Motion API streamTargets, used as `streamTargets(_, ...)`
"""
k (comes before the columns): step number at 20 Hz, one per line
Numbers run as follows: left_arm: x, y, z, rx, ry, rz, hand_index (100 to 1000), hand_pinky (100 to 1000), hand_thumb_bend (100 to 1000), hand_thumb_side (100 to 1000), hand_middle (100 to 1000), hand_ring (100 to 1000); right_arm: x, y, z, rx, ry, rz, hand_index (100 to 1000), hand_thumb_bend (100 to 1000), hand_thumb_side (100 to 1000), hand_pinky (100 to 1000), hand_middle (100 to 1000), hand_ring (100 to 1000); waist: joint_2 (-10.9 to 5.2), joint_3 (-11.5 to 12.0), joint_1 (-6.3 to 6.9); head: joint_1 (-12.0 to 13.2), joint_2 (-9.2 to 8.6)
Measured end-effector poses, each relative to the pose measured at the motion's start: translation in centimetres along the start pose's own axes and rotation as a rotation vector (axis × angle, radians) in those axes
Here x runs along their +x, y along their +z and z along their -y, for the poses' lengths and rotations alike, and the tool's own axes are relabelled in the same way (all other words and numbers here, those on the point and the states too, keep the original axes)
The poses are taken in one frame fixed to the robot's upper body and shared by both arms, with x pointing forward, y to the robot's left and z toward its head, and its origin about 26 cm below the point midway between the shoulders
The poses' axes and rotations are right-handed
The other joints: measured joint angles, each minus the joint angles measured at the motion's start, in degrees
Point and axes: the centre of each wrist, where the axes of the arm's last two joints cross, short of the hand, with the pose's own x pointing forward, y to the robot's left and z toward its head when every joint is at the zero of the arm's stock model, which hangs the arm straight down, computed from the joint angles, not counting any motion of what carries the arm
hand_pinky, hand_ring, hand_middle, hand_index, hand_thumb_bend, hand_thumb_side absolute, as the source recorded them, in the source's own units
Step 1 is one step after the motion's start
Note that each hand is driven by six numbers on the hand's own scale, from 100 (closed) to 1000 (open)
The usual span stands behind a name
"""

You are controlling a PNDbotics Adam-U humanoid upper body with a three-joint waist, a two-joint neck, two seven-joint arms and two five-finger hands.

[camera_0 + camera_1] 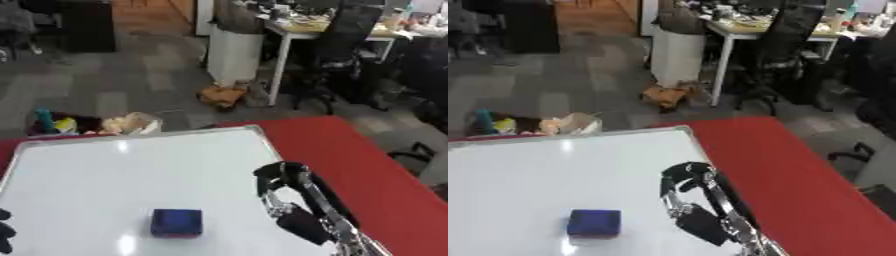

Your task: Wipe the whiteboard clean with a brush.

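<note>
A whiteboard (87,175) with a silver frame lies flat on the red table (350,155). No marks show on it, only light glare. A blue block-shaped brush (176,222) rests on the board near its front middle. My right hand (297,220) comes in from the lower right and hovers over the board's right part, a little to the right of the brush and not touching it. Its fingers (278,172) are bent in a relaxed arch and hold nothing. A dark sliver of my left hand (4,232) shows at the lower left edge, over the board's corner.
Bare red table lies right of the board. Beyond the far edge is grey floor with a heap of toys and bags (96,124), a white cabinet (234,55), a white desk (306,35) and black office chairs (350,45).
</note>
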Motion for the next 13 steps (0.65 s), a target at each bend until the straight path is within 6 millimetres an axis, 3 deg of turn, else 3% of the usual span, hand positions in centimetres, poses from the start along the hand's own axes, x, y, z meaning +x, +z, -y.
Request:
streamTargets(6,-0.27,0.24,0.02,0.000,-0.006,-0.015,841,441,743,526,597,553,-0.40,0.39,0.09,-0.079,-0.040,-0.063,705,100,699,629,545,693,0.34,-0.3,0.34,3.8,2.57)
streamTargets(13,-0.55,0.43,0.23,-0.002,-0.005,-0.030,839,441,739,533,608,562,-0.56,0.56,-0.03,-0.134,-0.068,-0.095,701,100,712,628,541,687,1.09,-0.4,0.09,11.7,5.44)
